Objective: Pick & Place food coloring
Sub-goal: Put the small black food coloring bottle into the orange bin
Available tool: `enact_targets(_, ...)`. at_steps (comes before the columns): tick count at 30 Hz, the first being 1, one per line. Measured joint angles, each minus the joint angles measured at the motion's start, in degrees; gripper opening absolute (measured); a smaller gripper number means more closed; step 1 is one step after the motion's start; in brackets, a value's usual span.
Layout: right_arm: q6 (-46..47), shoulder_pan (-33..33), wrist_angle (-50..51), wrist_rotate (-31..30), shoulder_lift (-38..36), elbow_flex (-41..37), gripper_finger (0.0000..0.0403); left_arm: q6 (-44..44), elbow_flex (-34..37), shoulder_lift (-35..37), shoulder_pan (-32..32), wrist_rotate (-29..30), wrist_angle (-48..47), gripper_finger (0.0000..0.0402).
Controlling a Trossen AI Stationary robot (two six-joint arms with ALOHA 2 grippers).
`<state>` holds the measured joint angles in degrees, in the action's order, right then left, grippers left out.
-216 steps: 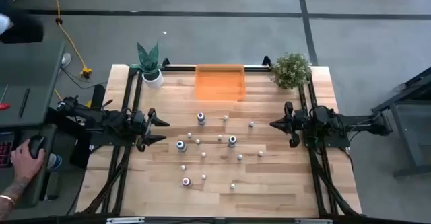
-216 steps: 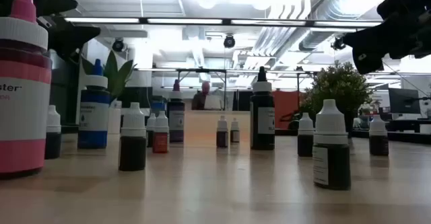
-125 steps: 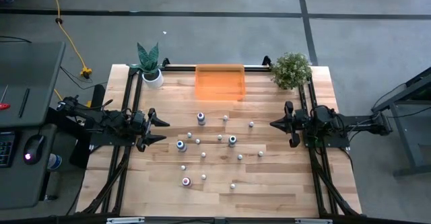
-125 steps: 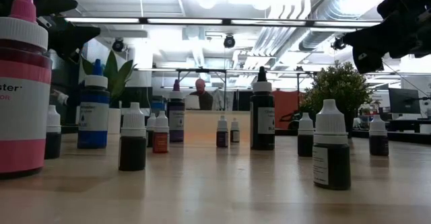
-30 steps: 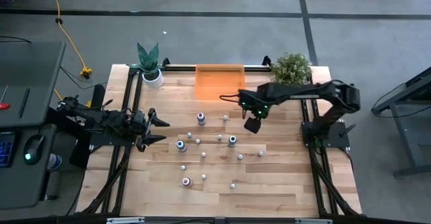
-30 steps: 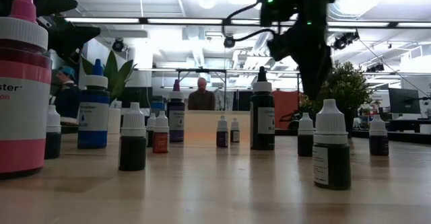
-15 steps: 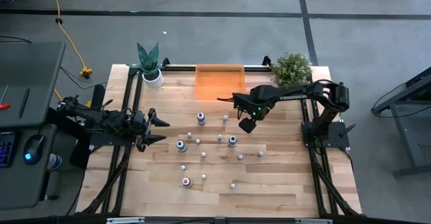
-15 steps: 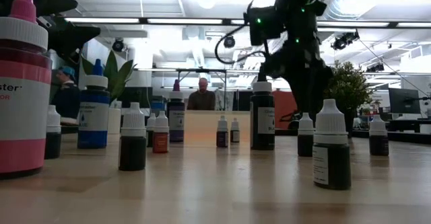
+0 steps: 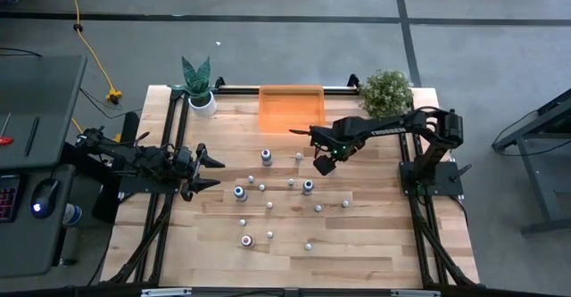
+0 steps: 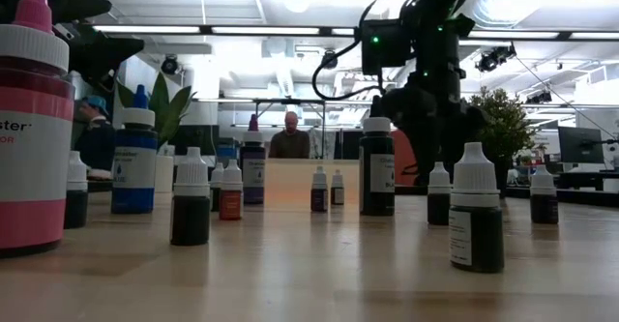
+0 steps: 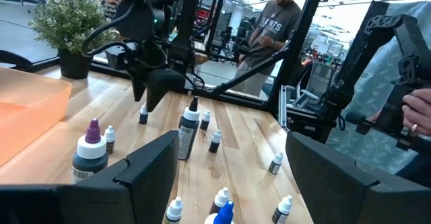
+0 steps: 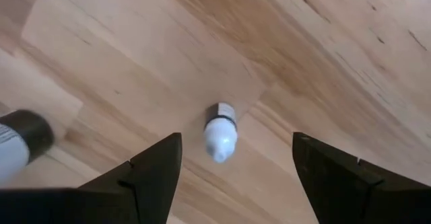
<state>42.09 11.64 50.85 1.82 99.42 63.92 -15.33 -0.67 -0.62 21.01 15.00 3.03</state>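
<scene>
One small white-capped dropper bottle (image 12: 220,132) stands upright on the pale butcher-block table (image 9: 375,243), framed between the wide-spread fingers of the right gripper (image 9: 323,164), which hangs above it and holds nothing. It stands among the other food coloring bottles (image 9: 268,194) scattered across the table's middle, short of the orange bin (image 9: 291,108) at the far edge. The likely trouble is a tip-over: the bottle looks light, narrow and smooth, so a finger descending off-centre could knock it flat or send it rolling into a neighbour. The hard plastic could also slip from a shallow pinch. The left gripper (image 9: 208,171) waits at the table's left side, fingers apart, empty.
</scene>
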Motion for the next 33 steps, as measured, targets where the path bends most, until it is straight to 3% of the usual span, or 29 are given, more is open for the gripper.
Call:
enact_targets(11,0.39,0.02,-1.51,0.82,1.64,-0.06,0.0248,0.0,0.0,0.0,-0.02,0.0,0.0,0.0271)
enact_targets(33,-1.16,0.02,-1.61,1.62,1.9,-0.06,0.012,0.0,0.0,0.0,0.0,0.0,0.0,0.0271)
